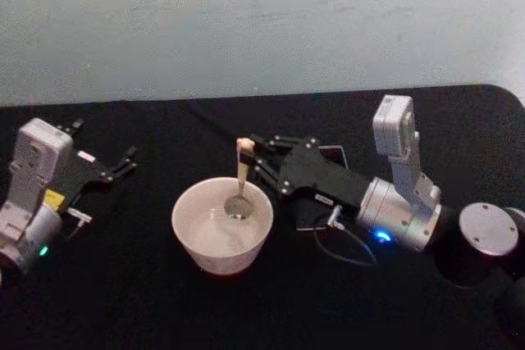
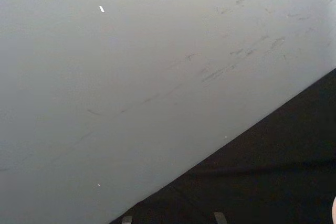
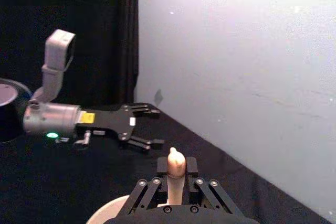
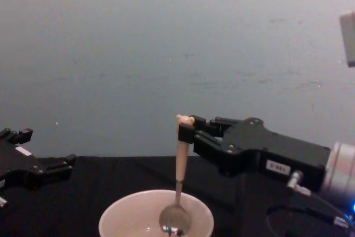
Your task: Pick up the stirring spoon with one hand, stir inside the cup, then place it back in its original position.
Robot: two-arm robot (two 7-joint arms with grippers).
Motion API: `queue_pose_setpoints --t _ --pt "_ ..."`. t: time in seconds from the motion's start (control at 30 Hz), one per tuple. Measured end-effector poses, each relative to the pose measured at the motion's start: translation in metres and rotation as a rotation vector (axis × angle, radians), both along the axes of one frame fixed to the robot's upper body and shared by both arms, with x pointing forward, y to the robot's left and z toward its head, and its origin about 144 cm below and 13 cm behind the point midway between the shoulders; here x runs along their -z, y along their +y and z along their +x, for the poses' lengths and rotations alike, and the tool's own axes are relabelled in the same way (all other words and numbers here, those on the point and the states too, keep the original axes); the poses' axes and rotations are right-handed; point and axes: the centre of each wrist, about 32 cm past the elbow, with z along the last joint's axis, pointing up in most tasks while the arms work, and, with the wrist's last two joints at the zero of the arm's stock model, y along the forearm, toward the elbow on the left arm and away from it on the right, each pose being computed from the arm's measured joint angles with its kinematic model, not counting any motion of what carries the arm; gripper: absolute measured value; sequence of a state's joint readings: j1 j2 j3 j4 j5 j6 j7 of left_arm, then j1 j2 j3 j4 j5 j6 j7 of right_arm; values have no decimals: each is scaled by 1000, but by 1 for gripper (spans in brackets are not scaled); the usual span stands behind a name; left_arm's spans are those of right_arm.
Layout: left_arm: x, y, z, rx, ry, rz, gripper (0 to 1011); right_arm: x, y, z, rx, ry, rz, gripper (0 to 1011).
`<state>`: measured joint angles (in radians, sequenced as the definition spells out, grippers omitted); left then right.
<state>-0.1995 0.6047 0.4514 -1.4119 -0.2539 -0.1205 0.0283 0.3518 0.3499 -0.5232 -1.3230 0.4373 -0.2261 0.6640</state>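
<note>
My right gripper (image 1: 253, 157) is shut on the cream handle of the stirring spoon (image 1: 243, 165), just below its top end. The spoon hangs nearly upright, and its shiny bowl sits low inside the wide cream-white cup (image 1: 187, 231). From the chest view the spoon (image 4: 179, 162) dips past the rim of the cup (image 4: 125, 217), held by the right gripper (image 4: 186, 131). The right wrist view has the handle tip (image 3: 176, 162) between the fingers (image 3: 162, 171), with the cup rim (image 3: 102, 214) below. A dark square holder (image 1: 335, 151) peeks out behind the right gripper, mostly hidden. My left gripper (image 1: 105, 143) rests open at the far left.
A round grey disc (image 1: 488, 229) caps a joint of my right arm. A thin cable (image 1: 349, 256) loops on the black cloth under the right wrist. A pale wall stands close behind the table. Bare cloth lies in front of the cup.
</note>
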Motion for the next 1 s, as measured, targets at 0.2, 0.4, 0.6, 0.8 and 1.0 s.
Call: queue_pose_setpoints --t 0.2,0.4,0.6,0.8,1.0 --pt "0 0 0 0 0 0 1001 3 1 -16 -58 16 -11 203" --pt "0 0 0 0 0 0 1001 5 9 -23 -106 25 -16 203" --pt "0 0 0 0 0 0 1001 5 21 -19 -120 26 -6 203" --pt "0 0 0 0 0 0 1001 4 28 -8 -101 19 4 203" --pt "0 0 0 0 0 0 1001 3 29 5 -51 8 4 203"
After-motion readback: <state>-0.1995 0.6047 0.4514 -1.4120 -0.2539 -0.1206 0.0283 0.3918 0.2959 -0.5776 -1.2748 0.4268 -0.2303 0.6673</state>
